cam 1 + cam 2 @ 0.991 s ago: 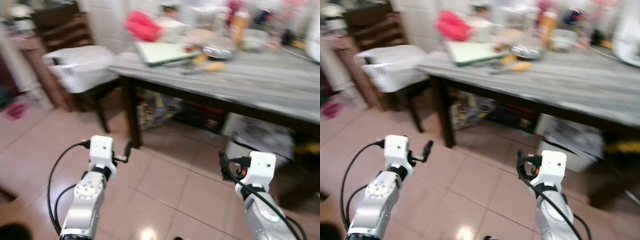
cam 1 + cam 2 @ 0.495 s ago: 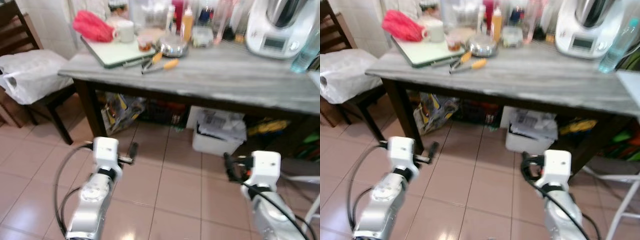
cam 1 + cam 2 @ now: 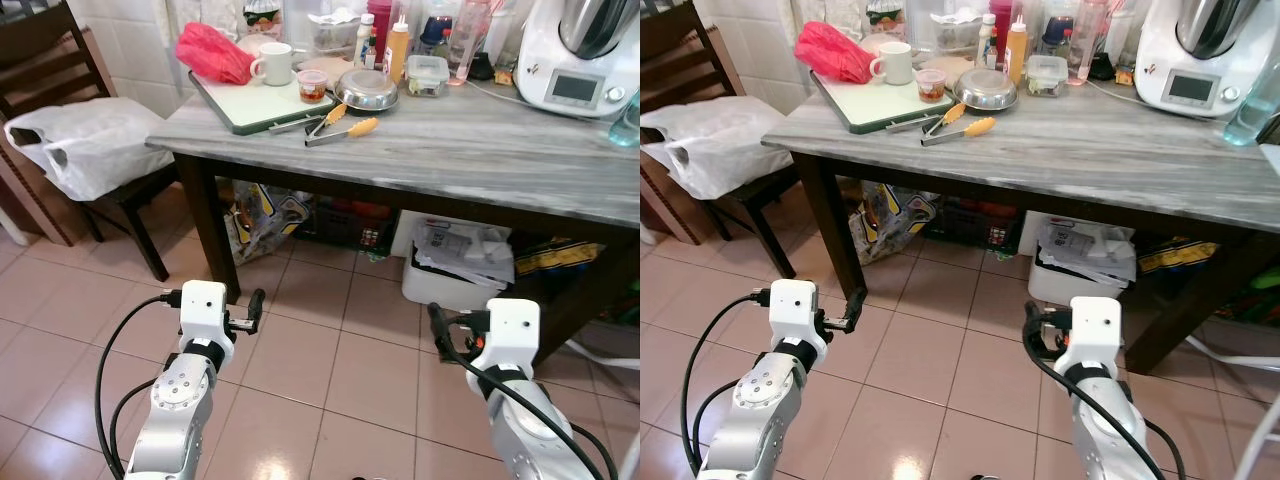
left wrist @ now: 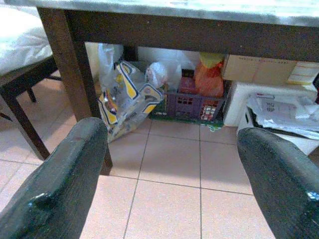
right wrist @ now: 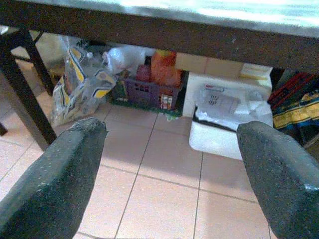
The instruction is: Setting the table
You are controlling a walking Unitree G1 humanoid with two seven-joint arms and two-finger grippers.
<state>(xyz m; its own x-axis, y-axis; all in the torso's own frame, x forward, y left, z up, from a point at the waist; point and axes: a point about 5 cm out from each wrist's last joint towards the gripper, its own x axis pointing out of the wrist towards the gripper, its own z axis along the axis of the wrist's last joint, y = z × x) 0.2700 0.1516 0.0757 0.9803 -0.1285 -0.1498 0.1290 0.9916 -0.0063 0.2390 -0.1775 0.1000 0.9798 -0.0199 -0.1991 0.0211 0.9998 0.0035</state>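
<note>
- The whole picture has shifted since a second ago: the camera has turned, so the table (image 3: 480,160) now sits square ahead and is sharp, not blurred
- More of the table top shows than before, out to the white kitchen machine (image 3: 585,55) at its far right end
- Both arms are held out over the pink floor tiles (image 3: 330,370), much as they were a second ago
- The table is up ahead of both sets of jaws and about level with them; neither gripper touches it
- The left gripper (image 4: 172,189) has its jaws spread wide with nothing between them; past them are the table leg (image 4: 75,84), a yellow and white bag (image 4: 124,104) and a purple crate (image 4: 192,102)
- The right gripper (image 5: 169,184) also has its jaws spread wide with nothing between them; past them is a white box of papers (image 5: 224,119) under the table
- A chair (image 3: 60,110) with a white plastic bag (image 3: 85,150) on its seat stands off beyond the left gripper, beside the table end
- The things for setting lie on the table top, far ahead of the left jaws: a green board (image 3: 250,100), a red bag (image 3: 215,50), a white mug (image 3: 273,63), a metal bowl (image 3: 366,90) and tongs (image 3: 335,122) with orange tips
- A small jar (image 3: 311,87) stands between the mug and the bowl
- Bottles (image 3: 398,40) stand in a row behind the bowl
</note>
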